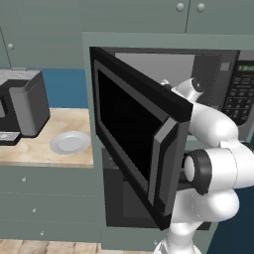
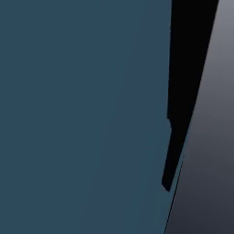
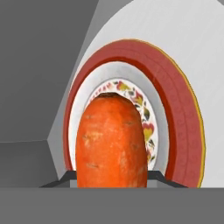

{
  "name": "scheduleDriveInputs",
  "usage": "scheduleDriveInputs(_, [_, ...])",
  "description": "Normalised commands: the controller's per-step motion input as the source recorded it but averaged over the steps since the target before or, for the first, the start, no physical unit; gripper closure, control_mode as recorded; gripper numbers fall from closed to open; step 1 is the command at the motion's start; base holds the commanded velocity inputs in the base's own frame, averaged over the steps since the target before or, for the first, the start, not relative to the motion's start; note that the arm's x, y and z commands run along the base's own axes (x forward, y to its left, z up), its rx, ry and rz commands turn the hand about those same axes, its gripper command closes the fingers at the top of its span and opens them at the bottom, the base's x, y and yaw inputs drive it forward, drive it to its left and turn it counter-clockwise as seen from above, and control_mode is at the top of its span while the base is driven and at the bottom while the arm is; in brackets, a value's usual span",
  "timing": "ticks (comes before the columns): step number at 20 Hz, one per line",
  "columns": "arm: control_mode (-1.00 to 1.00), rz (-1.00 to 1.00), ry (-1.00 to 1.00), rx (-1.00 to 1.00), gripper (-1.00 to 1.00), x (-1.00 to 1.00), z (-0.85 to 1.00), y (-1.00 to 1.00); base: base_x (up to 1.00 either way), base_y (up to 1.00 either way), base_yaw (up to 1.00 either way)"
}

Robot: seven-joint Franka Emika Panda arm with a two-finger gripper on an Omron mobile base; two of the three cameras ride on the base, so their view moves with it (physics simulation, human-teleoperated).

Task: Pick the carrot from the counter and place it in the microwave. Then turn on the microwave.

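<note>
Left base view: microwave (image 1: 218,84) door (image 1: 139,139) is swung open toward the near left; the arm is reached into the cavity.

Right base view: nothing usable is seen.

Hand view: carrot (image 3: 111,142) is clamped in the narrowly closed tool (image 3: 111,179), long axis pointing straight ahead, above a red-rimmed plate (image 3: 175,109) inside. Release is judged next.
</note>
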Motion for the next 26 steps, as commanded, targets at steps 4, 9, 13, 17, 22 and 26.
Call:
scheduleDriveInputs(4, [-1.0,0.0,0.0,0.0,1.0,0.06,-0.11,0.0,0.0,0.0,0.0])
scheduleDriveInputs(9, [-1.0,0.0,0.02,0.0,1.0,0.01,-0.05,0.0,0.0,0.0,0.0])
scheduleDriveInputs(13, [-1.0,0.0,0.01,0.0,1.0,0.0,-0.05,0.0,0.0,0.0,0.0])
scheduleDriveInputs(17, [-1.0,0.0,0.01,0.0,1.0,0.03,-0.03,0.0,0.0,0.0,0.0])
scheduleDriveInputs(22, [-1.0,0.0,0.01,0.0,1.0,0.08,-0.02,0.0,0.0,0.0,0.0])
scheduleDriveInputs(26, [-1.0,0.0,0.02,0.0,1.0,0.14,-0.01,0.0,0.0,0.0,0.0])
